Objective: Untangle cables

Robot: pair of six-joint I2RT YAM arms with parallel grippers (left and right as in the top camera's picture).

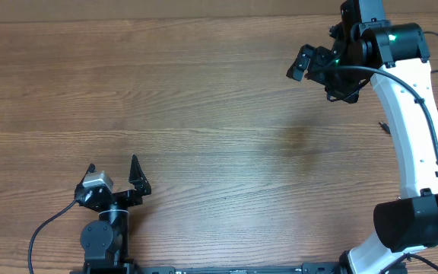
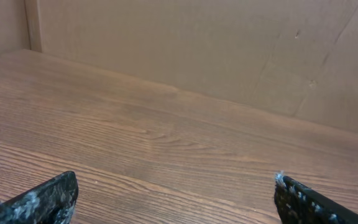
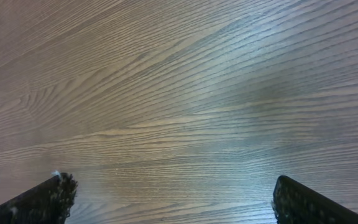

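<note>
left end effector (image 1: 112, 162) agape, right arm (image 1: 411, 114) outstretched

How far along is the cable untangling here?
Done: nothing can be confirmed; thin black cables show on the table at the right edge. In hand: nothing; the left gripper and right gripper are both open and empty. Remaining: unclear; a small dark bit beside the right arm may be a cord end.

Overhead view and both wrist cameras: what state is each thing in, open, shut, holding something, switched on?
Left gripper: open, holding nothing.
Right gripper: open, holding nothing.
Light on the right arm: lit green.
Cables: thin black ones in view at the right edge; cannot tell whether tangled.
</note>
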